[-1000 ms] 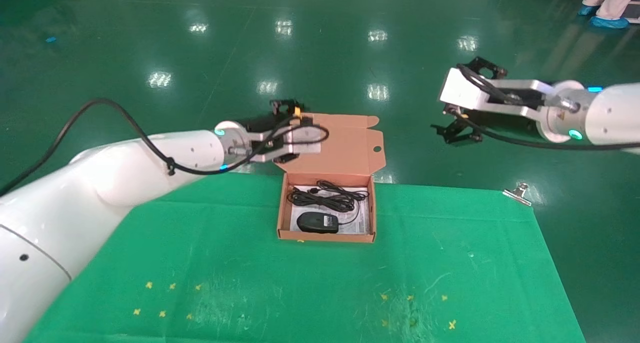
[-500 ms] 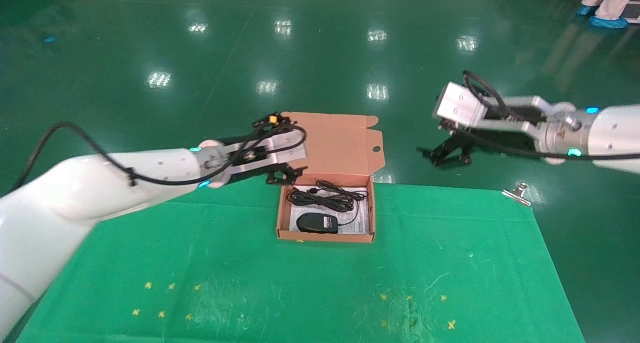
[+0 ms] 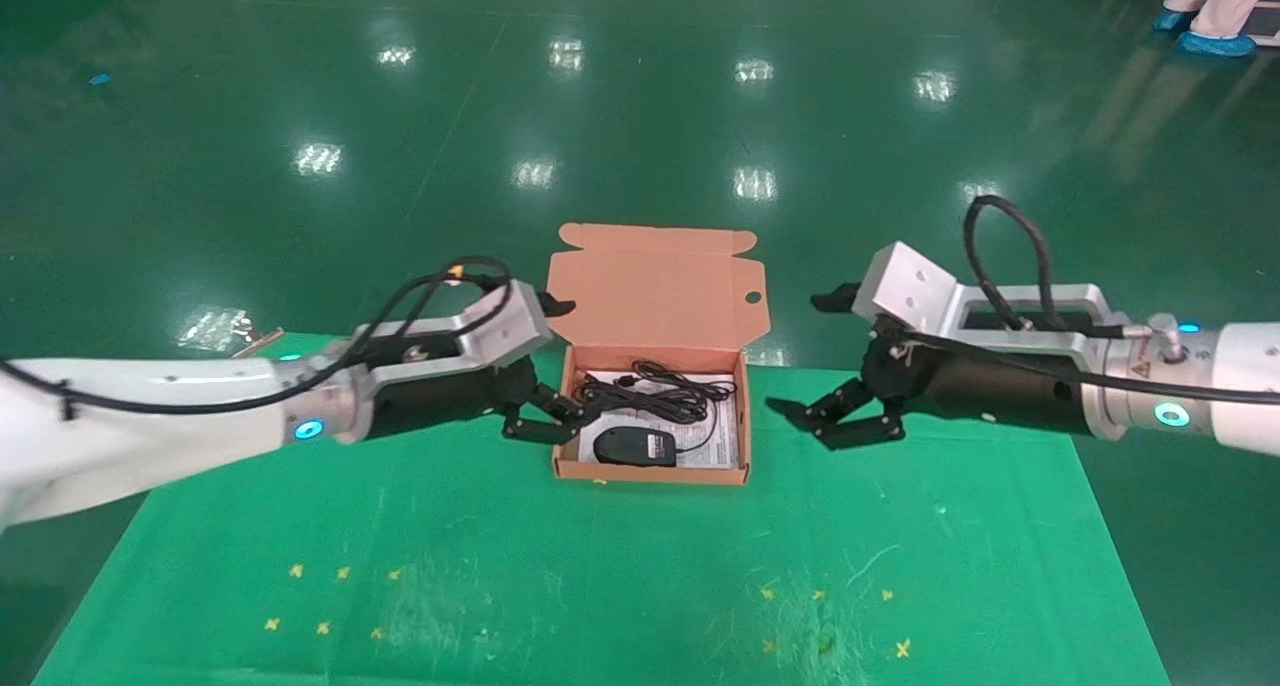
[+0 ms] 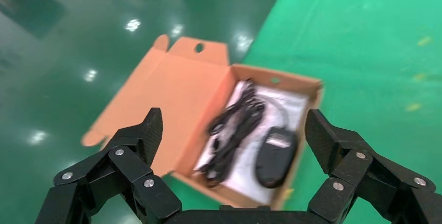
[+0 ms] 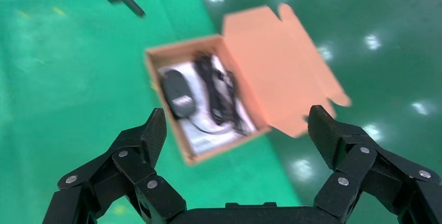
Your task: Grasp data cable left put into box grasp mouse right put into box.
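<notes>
**Both items lie in the box**

While the left hand [image 3: 540, 418] hangs spread at the box [image 3: 655, 291] wall, the data cable [image 3: 655, 391] and mouse [image 3: 636, 445] rest inside. The cable looks limp, probably best pinched mid-bundle; the mouse is hard and smooth. The right hand [image 3: 845, 421] gapes over the tabletop [image 3: 600, 586].

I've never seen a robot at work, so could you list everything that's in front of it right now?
box: one, salmon-orange, lid flap open, at the cloth's far middle.
data cable: one bundle, black, in the box's far half.
mouse: one, black, in the box's near half, on a printed sheet.
printed sheet: one, white, lining the box floor.
table cloth: one, green, with small yellow marks.
floor: glossy dark green, beyond the cloth.
left gripper: one, black, open, at the box's left wall.
right gripper: one, black, open, over the cloth right of the box.
</notes>
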